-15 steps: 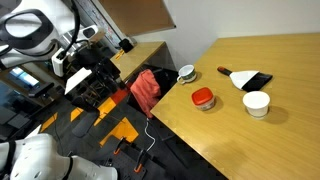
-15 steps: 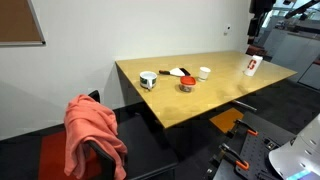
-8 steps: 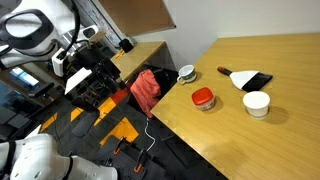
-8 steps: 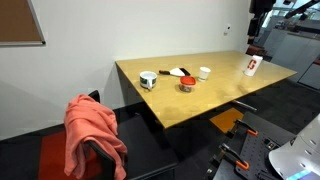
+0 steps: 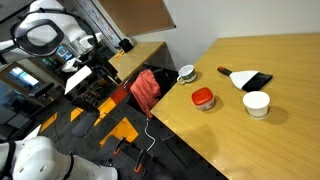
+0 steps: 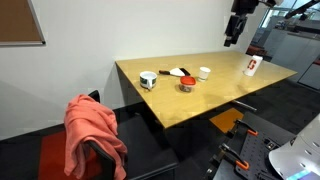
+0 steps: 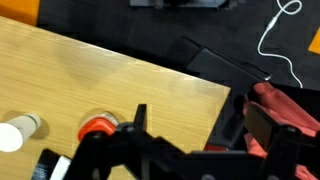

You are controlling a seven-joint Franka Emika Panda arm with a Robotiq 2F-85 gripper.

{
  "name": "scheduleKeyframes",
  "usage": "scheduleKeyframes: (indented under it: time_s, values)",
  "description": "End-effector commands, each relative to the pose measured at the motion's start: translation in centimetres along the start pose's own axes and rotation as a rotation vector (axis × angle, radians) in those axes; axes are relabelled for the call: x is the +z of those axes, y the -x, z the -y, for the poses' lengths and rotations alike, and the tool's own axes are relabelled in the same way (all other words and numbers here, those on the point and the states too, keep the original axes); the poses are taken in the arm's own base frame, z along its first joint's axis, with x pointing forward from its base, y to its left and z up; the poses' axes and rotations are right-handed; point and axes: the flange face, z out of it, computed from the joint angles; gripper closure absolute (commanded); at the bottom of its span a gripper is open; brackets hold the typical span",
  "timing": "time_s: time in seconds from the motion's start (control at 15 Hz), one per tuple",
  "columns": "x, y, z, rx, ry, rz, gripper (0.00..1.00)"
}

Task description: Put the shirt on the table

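The salmon-red shirt (image 5: 146, 90) hangs over a black chair beside the wooden table (image 5: 250, 140); it shows in both exterior views (image 6: 92, 132) and at the right edge of the wrist view (image 7: 290, 112). My gripper (image 6: 238, 24) hangs high above the table corner by the shirt. In the wrist view its jaws (image 7: 200, 130) are spread wide with nothing between them, over the table corner (image 7: 120, 80).
On the table stand a red-lidded container (image 5: 203, 98), a white cup (image 5: 257, 103), a white and green mug (image 5: 186, 73) and a black brush (image 5: 246, 78). A red-and-white cup (image 6: 252, 65) stands at the far end. A white cable (image 7: 275, 30) lies on the floor.
The arm has swung: the gripper moved left and a little lower in the exterior view, towards the table corner by the chair. The shirt and tabletop things have not moved.
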Motion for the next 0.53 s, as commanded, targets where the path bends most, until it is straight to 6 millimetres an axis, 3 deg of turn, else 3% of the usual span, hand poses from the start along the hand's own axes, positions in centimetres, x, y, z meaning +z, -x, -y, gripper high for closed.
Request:
scheduleKeyframes:
  time_s: [0.0, 0.4, 0.47]
  values:
    - [1.6, -2.8, 6.0, 0.096, -0.09, -0.115, 0.0]
    - [3.6, -7.3, 15.0, 0.174, -0.132, -0.293, 0.0]
    - [3.2, -6.2, 13.4, 0.152, -0.117, -0.275, 0.0]
